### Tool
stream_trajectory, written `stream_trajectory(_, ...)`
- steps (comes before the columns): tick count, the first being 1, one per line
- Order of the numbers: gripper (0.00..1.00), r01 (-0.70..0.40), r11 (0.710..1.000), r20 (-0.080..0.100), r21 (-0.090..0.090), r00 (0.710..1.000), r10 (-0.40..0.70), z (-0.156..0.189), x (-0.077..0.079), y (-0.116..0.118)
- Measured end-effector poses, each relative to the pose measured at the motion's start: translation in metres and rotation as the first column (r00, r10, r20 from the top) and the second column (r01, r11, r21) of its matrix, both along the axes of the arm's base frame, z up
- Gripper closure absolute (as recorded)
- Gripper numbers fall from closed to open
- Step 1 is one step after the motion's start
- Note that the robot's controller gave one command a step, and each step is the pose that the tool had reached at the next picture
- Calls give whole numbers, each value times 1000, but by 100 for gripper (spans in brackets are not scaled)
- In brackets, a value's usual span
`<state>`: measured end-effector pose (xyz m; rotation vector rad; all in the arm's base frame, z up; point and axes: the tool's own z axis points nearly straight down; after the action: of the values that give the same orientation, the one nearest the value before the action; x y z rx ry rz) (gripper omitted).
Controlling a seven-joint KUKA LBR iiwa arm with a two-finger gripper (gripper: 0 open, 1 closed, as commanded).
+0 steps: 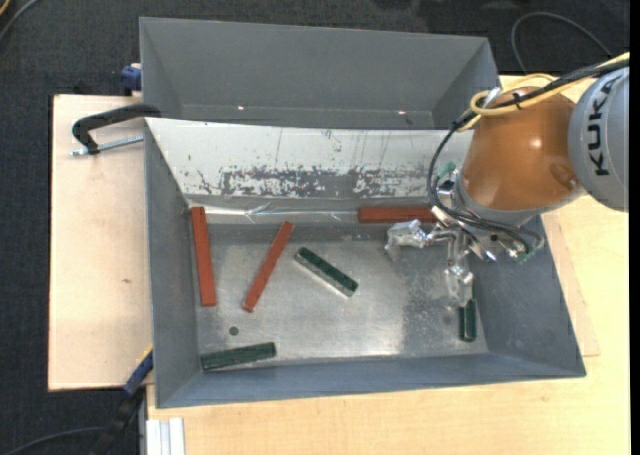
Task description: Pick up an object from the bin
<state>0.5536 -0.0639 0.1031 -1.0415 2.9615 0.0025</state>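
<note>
The grey metal bin (pixel 300 73) has sloped walls that let loose pieces settle flat on its floor, well apart, so each can be taken singly. The robot arm with its orange wrist cover (pixel 520 158) leans in from the right of the frame, pointing its pincer (pixel 459 283) down at the lower right floor. Three long red bars lie at left (pixel 203 256), centre left (pixel 267 266) and against the back wall (pixel 395 213). Dark green bars lie mid-floor (pixel 326 271) and lower left (pixel 238 356). The short dark green bar (pixel 467 321), probably the target, lies just below the pincer. Whether the pincer is apart or together I cannot tell.
</note>
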Motion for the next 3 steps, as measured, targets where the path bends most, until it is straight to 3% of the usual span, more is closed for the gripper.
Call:
stream_trajectory(1, 0, -267, 964, -3, 2, 964, 267, -23, -48, 104)
stream_trajectory(2, 0, -146, 989, 14, -1, 989, 146, 58, -3, 109)
stream_trajectory(3, 0, -7, 1000, -3, 0, 1000, 7, -32, 30, 120)
